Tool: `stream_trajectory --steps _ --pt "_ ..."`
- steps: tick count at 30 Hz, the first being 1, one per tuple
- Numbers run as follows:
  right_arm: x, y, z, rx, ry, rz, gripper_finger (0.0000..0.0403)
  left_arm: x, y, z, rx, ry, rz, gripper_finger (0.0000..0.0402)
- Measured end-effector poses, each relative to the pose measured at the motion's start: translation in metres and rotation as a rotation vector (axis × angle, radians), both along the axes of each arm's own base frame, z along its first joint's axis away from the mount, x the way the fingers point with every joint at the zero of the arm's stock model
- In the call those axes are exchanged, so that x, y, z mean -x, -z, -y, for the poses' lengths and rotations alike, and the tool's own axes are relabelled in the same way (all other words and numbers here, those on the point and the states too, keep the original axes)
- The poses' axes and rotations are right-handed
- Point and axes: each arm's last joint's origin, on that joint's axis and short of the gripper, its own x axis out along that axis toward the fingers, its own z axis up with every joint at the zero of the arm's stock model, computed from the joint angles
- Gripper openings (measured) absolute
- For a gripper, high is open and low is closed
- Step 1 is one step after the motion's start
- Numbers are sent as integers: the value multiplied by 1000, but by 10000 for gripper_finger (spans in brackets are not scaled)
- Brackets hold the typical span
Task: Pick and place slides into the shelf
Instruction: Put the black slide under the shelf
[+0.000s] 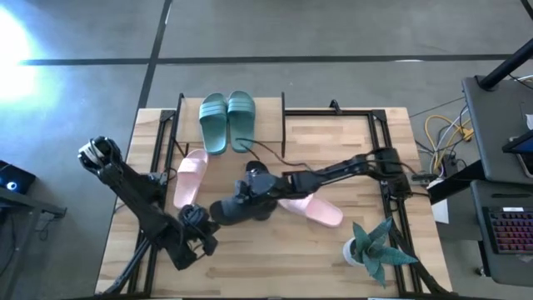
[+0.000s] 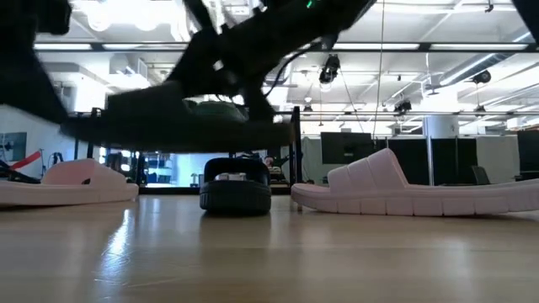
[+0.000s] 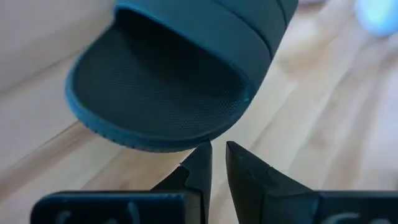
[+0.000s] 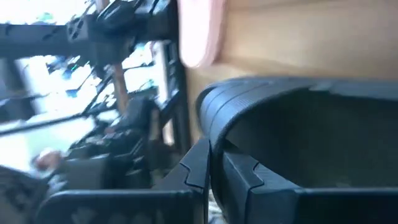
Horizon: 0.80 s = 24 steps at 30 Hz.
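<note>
One black slide (image 1: 236,208) is lifted off the table near its middle; in the low view the black slide (image 2: 177,126) hangs level in the air. My right gripper (image 1: 250,193) is shut on it. My left gripper (image 1: 198,220) is shut and sits just before the slide's open toe end (image 3: 155,118); whether it touches, I cannot tell. A second dark slide-like shape (image 2: 236,192) sits on the table behind. The green pair (image 1: 226,119) lies on the shelf (image 1: 284,117). One pink slide (image 1: 190,173) lies sole-down left of centre, the other pink slide (image 1: 314,209) to the right. My right gripper holds the black slide by the edge of its wide strap (image 4: 217,134), pinched between the two fingers, one finger (image 4: 245,177) on the inner side of the strap and one outside. The slide is lifted clear of the table and about level.
A green spiky potted plant (image 1: 375,248) stands near the table's near right corner. Black side rails (image 1: 387,167) run along the table's left and right sides. Cables and equipment lie off the table's right edge. Bare wood shows along the near edge.
</note>
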Motion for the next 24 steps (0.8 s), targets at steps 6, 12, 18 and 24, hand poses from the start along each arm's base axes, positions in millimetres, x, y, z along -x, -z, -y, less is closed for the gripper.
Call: stream_trajectory --steps 6,12,18,24 --pt "-26 10 -2 -59 -269 56 19 1 20 2 11 -40 -124 33" --pt "-27 4 -7 -19 -568 -3 37 5 23 -5 -24 -132 -146 33" --pt "-17 -27 -10 147 -809 -103 72 11 16 -12 -55 -139 -145 34" --pt "-17 -66 -9 445 -805 -121 106 12 9 -14 -34 -146 -113 34"
